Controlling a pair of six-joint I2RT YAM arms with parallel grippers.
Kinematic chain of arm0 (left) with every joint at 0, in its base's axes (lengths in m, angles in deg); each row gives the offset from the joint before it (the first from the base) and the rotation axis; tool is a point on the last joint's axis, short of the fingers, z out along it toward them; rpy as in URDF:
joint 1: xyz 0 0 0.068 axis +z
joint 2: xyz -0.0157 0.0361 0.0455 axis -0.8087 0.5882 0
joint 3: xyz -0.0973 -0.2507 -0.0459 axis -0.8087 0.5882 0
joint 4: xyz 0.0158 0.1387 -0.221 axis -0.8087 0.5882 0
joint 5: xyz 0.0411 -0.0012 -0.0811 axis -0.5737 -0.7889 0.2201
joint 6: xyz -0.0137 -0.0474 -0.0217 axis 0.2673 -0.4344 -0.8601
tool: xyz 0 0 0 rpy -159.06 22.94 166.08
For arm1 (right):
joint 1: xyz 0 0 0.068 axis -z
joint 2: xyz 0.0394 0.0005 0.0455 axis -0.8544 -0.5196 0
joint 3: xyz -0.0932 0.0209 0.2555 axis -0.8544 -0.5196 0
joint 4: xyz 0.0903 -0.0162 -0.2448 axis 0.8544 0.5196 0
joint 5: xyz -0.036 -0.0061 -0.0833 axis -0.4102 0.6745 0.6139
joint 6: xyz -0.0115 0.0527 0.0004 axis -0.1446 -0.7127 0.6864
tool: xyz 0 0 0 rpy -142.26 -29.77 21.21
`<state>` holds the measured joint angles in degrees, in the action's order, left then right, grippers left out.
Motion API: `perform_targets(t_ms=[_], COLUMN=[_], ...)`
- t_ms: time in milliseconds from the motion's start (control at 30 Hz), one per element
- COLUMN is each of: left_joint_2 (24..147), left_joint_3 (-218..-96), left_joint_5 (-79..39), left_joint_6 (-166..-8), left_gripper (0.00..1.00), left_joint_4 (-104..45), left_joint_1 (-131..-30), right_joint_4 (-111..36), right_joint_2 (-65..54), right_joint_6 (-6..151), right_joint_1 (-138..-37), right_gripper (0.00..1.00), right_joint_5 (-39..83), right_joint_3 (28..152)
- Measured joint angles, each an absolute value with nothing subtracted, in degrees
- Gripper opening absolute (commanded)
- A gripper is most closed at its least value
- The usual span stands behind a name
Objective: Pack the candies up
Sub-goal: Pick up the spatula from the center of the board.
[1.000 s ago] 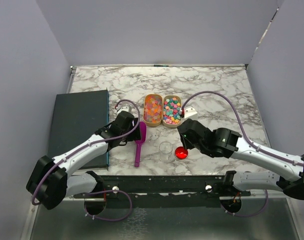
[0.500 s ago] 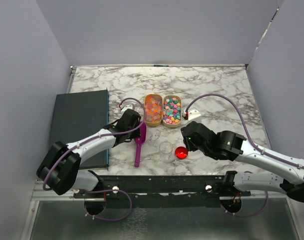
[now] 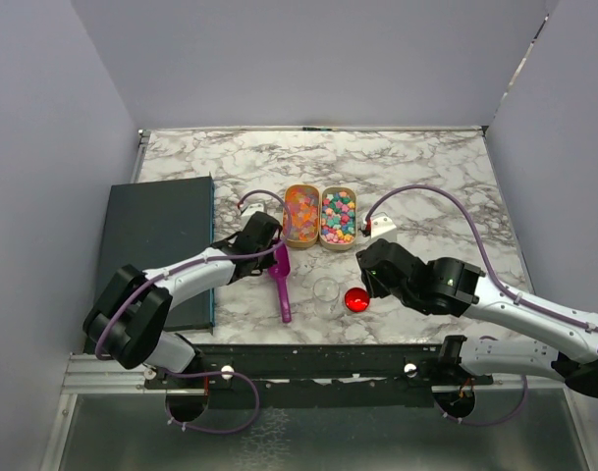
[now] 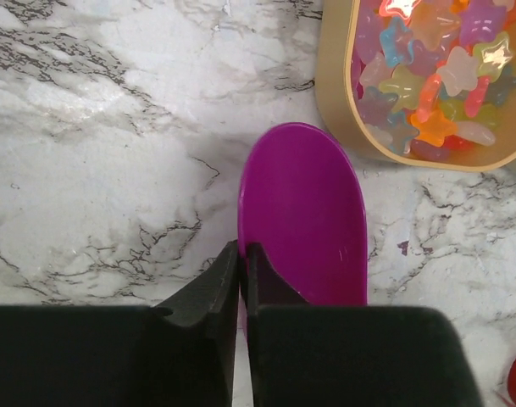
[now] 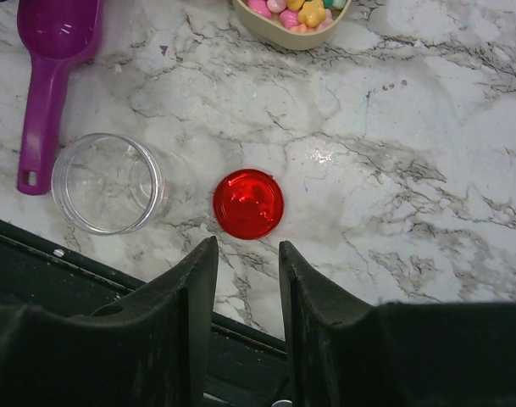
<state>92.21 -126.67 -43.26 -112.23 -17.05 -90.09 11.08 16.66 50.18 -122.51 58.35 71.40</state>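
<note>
My left gripper (image 4: 243, 250) is pinched nearly together on the rim of the scoop (image 4: 304, 212). My right gripper (image 5: 246, 244) hangs half-spread, empty, near the lid (image 5: 248, 203). Candies (image 3: 338, 216) fill two oval trays (image 4: 334, 85) mid-table, long axes running away from me; the scoop's bowl points at them.

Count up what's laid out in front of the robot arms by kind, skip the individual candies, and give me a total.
tan boxes: 2, both holding candies
purple scoop: 1
clear jar: 1
red lid: 1
dark board: 1
Total: 6
</note>
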Motion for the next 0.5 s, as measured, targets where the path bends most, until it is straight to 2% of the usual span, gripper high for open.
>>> perform_targets(t_ms=[67,300,500], left_joint_2=[92.23,91.75,85.96], left_joint_3=[-126.67,-126.70,-126.80], left_joint_5=[-43.50,-44.29,-45.53], left_joint_6=[-112.17,-111.36,-111.16], left_gripper=[0.00,0.00,0.00], left_joint_4=[-17.23,-17.25,-15.06], left_joint_1=[-90.09,-90.09,-90.09], right_joint_4=[11.08,11.12,10.86], right_joint_2=[16.66,16.66,16.40], right_joint_6=[50.18,50.18,50.82], right_joint_1=[-122.51,-122.51,-122.51], right_gripper=[0.38,0.38,0.38], right_joint_5=[58.28,57.08,55.33], right_joint_3=[71.40,71.44,74.78])
